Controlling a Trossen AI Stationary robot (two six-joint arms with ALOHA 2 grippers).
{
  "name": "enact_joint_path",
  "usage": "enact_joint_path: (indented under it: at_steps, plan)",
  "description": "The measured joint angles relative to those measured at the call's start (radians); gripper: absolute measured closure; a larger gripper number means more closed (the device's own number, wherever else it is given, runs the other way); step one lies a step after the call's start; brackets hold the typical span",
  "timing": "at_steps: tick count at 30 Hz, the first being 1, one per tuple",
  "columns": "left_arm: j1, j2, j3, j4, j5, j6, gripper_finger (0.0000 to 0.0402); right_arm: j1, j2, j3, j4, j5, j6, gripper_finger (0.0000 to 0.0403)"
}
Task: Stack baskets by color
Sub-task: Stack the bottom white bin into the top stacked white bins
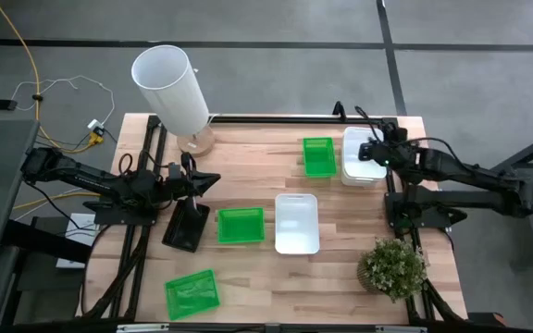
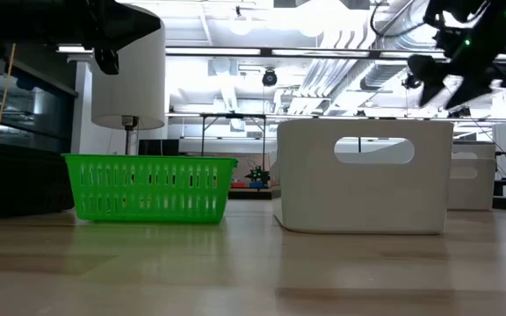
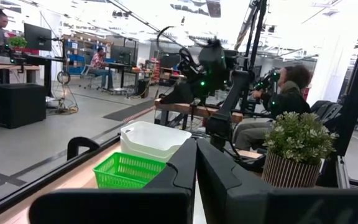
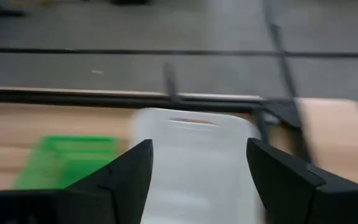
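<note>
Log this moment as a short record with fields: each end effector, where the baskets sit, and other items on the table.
left end effector: shut, empty, above the black basket
right end effector: open, over the far white basket
green baskets: far one beside that white basket; middle one; near-left one
white basket, centre: right of the middle green one
others: white cylinder, plant

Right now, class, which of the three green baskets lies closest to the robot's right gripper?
The green basket at the far edge, touching or nearly touching the white basket under the right gripper. The other two green baskets lie nearer the left arm.
</note>
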Motion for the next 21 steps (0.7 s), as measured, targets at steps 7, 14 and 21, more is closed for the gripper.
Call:
enact_joint_path:
  at_steps: [7, 14, 21]
  plan:
    - [0.0, 0.0, 0.0, -0.001, 0.004, -0.003, 0.0401, 0.17, 0.026, -0.179, 0.768, -0.225, -0.397, 0.0155]
    - [0.0, 0.0, 0.0, 0.001, 0.058, -0.039, 0.0401, 0.291, 0.149, -0.3, 1.36, -0.572, -0.612, 0.0155]
    - [0.0, 0.0, 0.0, 0.011, 0.061, 0.023, 0.0401, 0.364, 0.263, -0.298, 1.442, -0.552, -0.72, 0.0155]
